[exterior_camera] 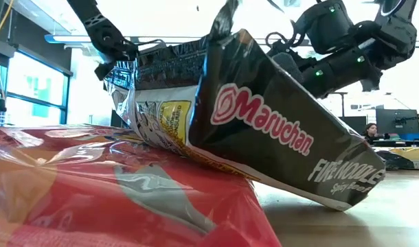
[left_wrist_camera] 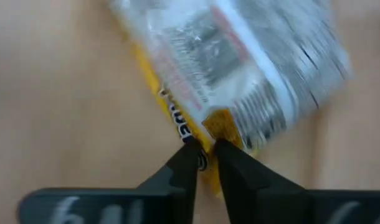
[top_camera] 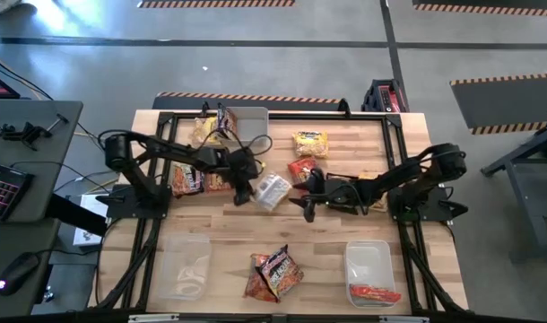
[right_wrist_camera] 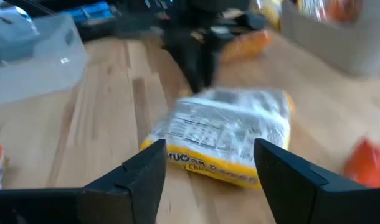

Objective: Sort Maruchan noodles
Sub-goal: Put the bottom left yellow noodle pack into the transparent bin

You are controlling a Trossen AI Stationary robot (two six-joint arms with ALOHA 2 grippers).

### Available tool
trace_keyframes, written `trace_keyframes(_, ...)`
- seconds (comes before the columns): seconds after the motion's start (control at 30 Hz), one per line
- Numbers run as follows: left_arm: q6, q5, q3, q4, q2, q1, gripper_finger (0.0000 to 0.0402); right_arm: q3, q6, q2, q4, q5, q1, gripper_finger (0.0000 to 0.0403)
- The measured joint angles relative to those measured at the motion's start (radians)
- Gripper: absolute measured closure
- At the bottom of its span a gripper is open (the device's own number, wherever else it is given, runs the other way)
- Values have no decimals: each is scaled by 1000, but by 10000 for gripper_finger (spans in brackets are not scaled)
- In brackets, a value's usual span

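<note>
I find the left tool (left_wrist_camera: 201, 155) nearly closed, its fingertips pinching the yellow edge of a noodle packet (top_camera: 273, 191) lying mid-counter (top_camera: 408, 242), pale printed side up. My right tool (right_wrist_camera: 209, 163) stands partly open just beside the same packet, gripping nothing. Other packets lie scattered around them on the counter.

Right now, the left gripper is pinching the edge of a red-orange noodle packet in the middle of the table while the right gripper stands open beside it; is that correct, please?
Not quite: the packet is yellow, lying printed back up, not red-orange. The left wrist view shows the left gripper nipping its yellow edge. The right gripper does stand open beside it, mid-table.
</note>
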Motion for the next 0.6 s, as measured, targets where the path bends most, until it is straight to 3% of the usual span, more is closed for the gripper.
trace_keyframes(0.13, -64, 135, -2, 117, 11, -40, 393, 0, 150, -96, -185, -38, 0, 213)
trace_keyframes(0.3, -157, 165, -2, 283, 11, -100, 396, 0, 412, -174, -335, -156, 0, 227)
trace_keyframes(0.4, -192, 165, -2, 363, 11, -130, 395, 0, 572, -176, -399, -205, 7, 214)
trace_keyframes(0.6, -201, 167, -2, 436, 11, -163, 394, -1, 787, -142, -435, -156, 32, 161)
